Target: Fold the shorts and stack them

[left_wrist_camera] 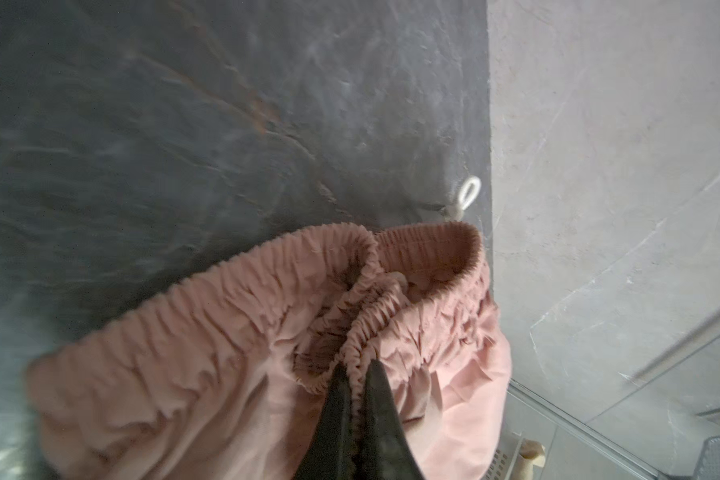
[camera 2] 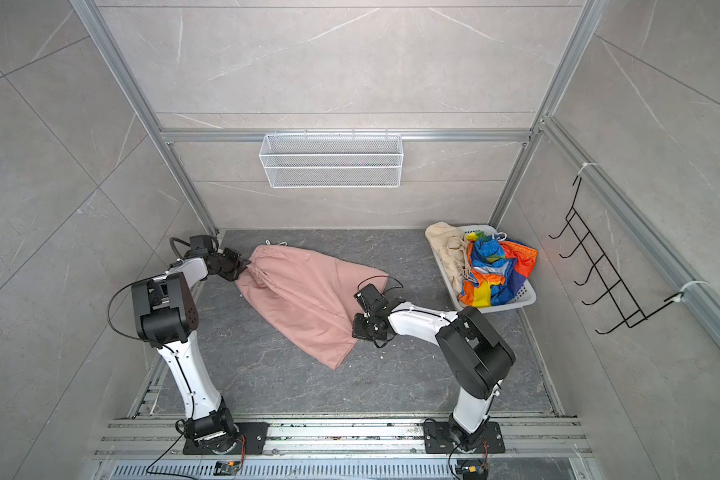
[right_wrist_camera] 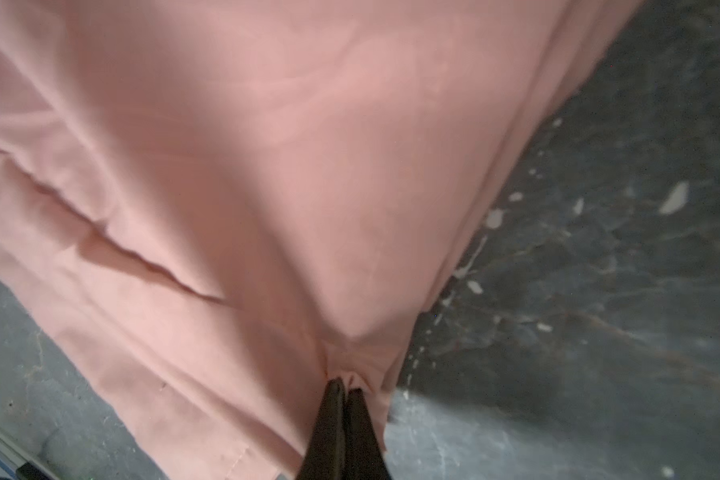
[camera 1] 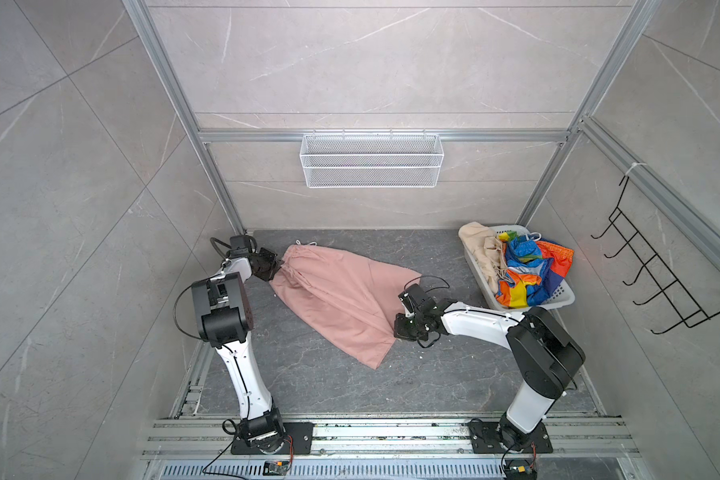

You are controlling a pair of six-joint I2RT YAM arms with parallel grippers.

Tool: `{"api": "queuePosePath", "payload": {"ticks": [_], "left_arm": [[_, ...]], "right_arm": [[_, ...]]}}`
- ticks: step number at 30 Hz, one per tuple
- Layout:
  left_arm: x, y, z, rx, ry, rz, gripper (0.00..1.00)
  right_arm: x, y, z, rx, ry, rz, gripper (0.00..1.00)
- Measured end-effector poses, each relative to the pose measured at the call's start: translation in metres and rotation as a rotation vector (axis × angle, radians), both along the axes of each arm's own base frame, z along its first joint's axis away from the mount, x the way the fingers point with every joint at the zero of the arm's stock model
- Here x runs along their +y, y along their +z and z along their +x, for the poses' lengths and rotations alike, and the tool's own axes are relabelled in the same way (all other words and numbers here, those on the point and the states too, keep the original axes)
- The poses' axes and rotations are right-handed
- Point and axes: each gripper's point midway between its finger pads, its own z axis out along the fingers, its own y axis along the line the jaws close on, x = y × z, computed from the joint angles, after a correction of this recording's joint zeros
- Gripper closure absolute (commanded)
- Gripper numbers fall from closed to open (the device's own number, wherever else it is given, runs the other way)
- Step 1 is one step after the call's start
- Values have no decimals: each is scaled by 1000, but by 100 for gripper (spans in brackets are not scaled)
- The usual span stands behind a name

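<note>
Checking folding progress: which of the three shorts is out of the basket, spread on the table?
The plain salmon-pink fabric shorts, alone on the dark grey table; the beige shorts and rainbow-striped shorts lie crumpled in the white plastic basket.

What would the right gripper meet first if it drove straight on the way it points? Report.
The pink shorts: the right gripper is shut on their edge, and the cloth spreads straight ahead of its tips. Pushing on would likely bunch that fabric against the table; its tilt is hard to judge.
</note>
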Motion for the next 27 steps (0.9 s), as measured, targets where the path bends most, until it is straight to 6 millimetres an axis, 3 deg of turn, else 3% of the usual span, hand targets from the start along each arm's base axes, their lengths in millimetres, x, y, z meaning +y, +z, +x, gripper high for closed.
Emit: {"api": "queuePosePath", "payload": {"ticks": [4,7,10,13,15,17,21,22,24,27], "left_arm": [[-8,-25,-26,65,-4,-20,100],[-29,-30,-40,78,-34,-53,100],[-68,-26,-45,87,-99,-83,100],[-113,-18,-45,83,-178,-104,100],[-136,-6,-44,70,-219,-124,100],[-142,16,-39,36,-233,-133,100],[-114,61,-25,-62,-193,-121,100],[-105,67,-24,-74,-177,-118,100],[-85,69,-27,-84,-142,-117,100],[-69,45,-45,-22,-118,-124,100]], "right_arm": [[-31,-6,22,2,-83,-12,100],[-81,-6,54,-16,-186,-41,100],[-136,3,81,-29,-281,-87,100],[-167,29,102,-66,-320,-139,100],[-170,57,112,-119,-310,-146,100],[-168,98,114,-202,-296,-132,100],[-160,160,92,-342,-274,-79,100],[-158,163,84,-354,-269,-70,100],[-148,148,61,-334,-247,-56,100],[-124,85,22,-197,-181,-71,100]]}}
